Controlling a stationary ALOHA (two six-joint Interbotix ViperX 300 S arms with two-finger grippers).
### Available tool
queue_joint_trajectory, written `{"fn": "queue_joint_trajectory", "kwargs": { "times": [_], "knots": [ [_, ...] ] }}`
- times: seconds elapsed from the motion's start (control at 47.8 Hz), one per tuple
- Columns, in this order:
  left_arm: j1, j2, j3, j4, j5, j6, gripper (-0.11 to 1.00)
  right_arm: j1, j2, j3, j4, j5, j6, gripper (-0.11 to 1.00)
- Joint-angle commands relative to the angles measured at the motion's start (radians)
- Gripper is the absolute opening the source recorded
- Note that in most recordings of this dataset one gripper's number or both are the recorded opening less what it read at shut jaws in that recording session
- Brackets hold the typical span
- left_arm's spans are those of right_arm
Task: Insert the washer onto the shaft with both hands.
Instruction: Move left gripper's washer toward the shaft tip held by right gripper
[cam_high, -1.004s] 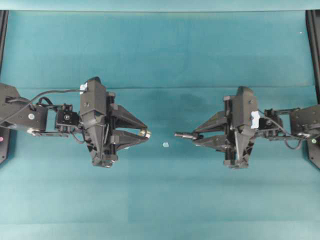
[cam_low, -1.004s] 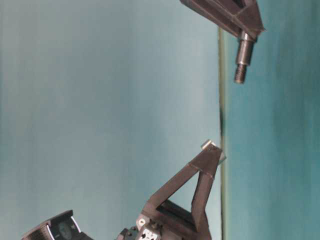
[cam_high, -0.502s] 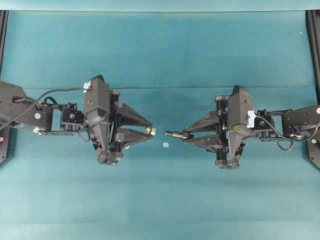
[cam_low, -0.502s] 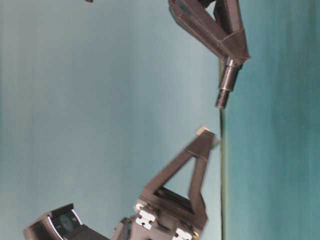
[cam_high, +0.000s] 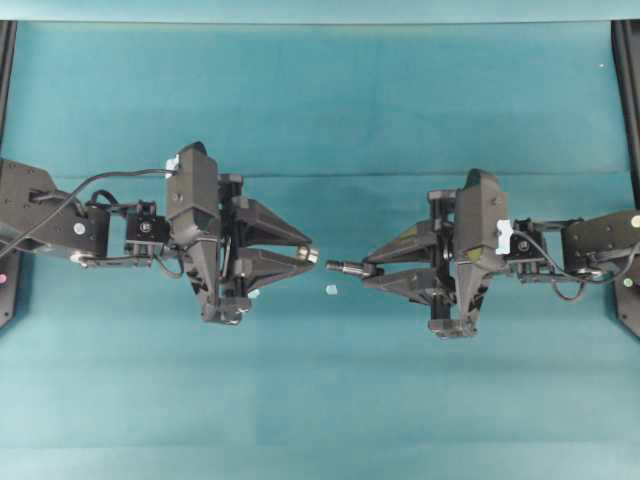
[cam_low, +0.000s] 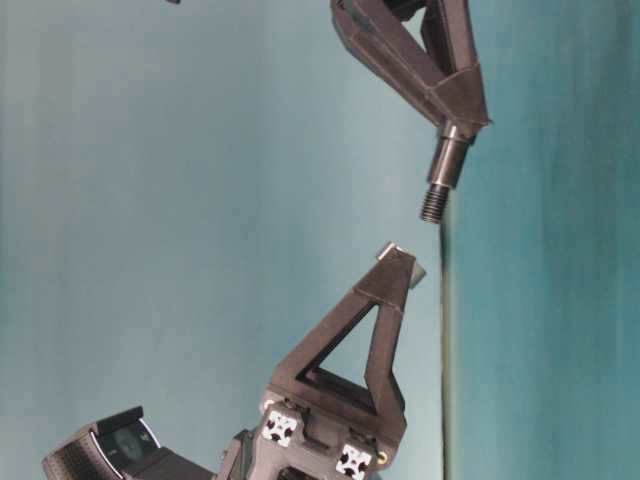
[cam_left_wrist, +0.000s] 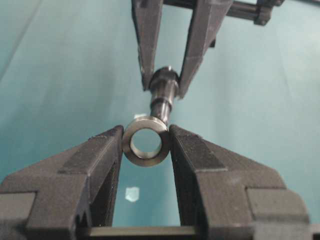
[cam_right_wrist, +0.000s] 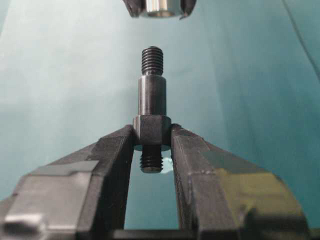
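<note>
Lying on the teal mat (cam_high: 320, 400), a whitish speck (cam_high: 331, 290) sits below the washer–shaft gap.

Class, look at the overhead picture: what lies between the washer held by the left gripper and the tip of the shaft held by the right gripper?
Only bare teal table shows in the gap between washer and shaft; the small whitish speck lies just outside that line, nearer the camera.

no readable text, labels, brands, numbers or signs in any view
</note>
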Motion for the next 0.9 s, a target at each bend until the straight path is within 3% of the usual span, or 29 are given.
{"fn": "queue_joint_trajectory", "kwargs": {
  "times": [0.0, 0.188, 0.46, 0.879],
  "knots": [
    [-0.002, 0.015, -0.006, 0.002, -0.041, -0.015, 0.37, 0.003, 0.006, -0.015, 0.005, -0.02, 0.012, 0.0],
    [-0.003, 0.061, -0.018, 0.002, -0.127, -0.057, 0.37, 0.003, 0.029, -0.014, 0.003, -0.06, 0.035, 0.0],
    [-0.005, 0.06, -0.009, 0.002, -0.129, -0.061, 0.37, 0.003, 0.034, -0.003, 0.003, -0.121, 0.074, 0.0],
    [-0.005, 0.06, -0.012, 0.0, -0.129, -0.061, 0.37, 0.003, 0.034, -0.006, 0.003, -0.149, 0.074, 0.0]
  ]
}}
